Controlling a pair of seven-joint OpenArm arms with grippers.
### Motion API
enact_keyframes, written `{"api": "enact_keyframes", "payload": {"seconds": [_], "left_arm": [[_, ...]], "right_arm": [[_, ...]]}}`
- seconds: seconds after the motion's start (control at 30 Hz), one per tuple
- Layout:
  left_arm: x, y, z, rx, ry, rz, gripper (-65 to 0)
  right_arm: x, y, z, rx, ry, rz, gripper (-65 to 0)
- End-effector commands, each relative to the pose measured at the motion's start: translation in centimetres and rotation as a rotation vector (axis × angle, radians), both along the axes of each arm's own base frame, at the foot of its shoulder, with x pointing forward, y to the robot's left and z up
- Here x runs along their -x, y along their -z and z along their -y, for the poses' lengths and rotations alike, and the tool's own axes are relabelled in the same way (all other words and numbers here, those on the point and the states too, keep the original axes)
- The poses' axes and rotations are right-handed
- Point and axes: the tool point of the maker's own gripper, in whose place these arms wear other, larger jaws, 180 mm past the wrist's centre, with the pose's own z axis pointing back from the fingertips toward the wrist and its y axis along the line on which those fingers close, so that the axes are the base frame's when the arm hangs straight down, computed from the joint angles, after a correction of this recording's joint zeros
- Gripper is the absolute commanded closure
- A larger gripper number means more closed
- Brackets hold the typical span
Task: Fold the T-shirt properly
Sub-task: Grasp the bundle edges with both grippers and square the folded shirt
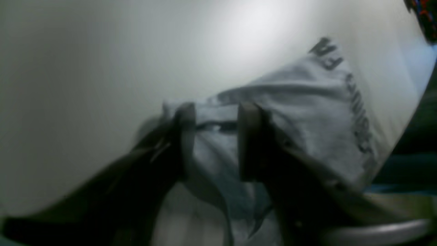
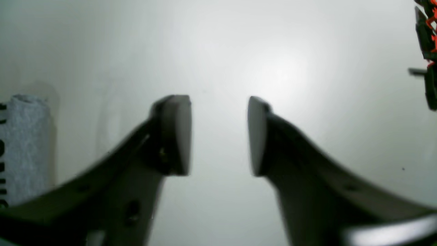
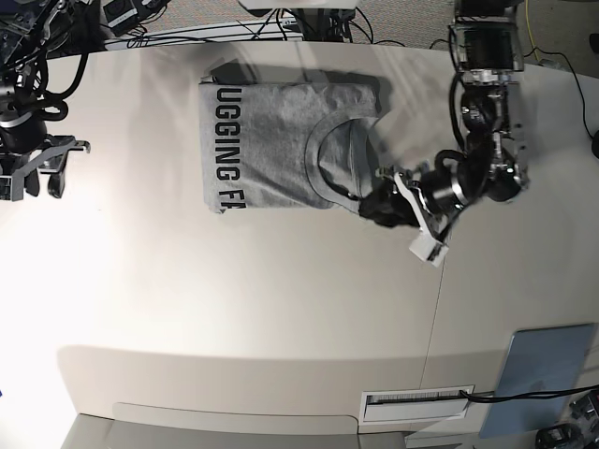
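Bare table [image 3: 234, 281] lies open around the T-shirt [image 3: 271, 140]; cables [image 3: 234, 33] crowd its far edge.

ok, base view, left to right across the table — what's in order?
Right hand → T-shirt → left hand at the shirt's right edge → blue-grey panel at the near right corner.

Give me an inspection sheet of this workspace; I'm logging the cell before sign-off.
Surface: white table, bare around the shirt.
Job's things: T-shirt partly folded, lettering along one edge.
Clutter: blue-grey sheet at a table corner.
Grippers: left gripper jaws apart above the shirt; right gripper open, over bare table.
Cables: black cables along the far edge.
Surroundings: carpet beyond the table.
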Motion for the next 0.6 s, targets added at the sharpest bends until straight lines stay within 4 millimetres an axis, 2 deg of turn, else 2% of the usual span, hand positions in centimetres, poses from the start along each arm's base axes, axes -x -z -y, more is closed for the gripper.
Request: {"api": "enact_keyframes", "payload": {"seconds": [0.0,0.07,0.13,0.2,0.37,0.57], "left_arm": [[0.1,-1.4,0.4,0.007,0.027,0.047,-12.0],[1.6,-1.9,1.3,0.033,0.073,0.071,-0.8],[3.4,-2.1,2.1,0.078,0.118,0.078,0.0],[5.3,-1.7,2.7,0.108,0.153,0.064,0.0],[9.1,0.1,3.3,0.164,0.18,-0.015,0.0],[13.1,2.2,5.1,0.145,0.281,-0.12,0.0]], "right_arm": [[-0.7,-0.8,-0.3,0.009,-0.023,0.038,-15.1],[-1.4,0.3,-1.4,-0.018,-0.06,0.026,-5.0],[-2.3,1.6,-2.7,-0.025,-0.109,-0.004,0.0],[-3.5,2.6,-4.3,-0.004,-0.164,-0.032,0.0],[-7.1,3.3,-8.4,0.031,-0.285,-0.027,0.0],[-10.9,5.0,-11.6,0.004,-0.373,-0.065,0.0]]}}
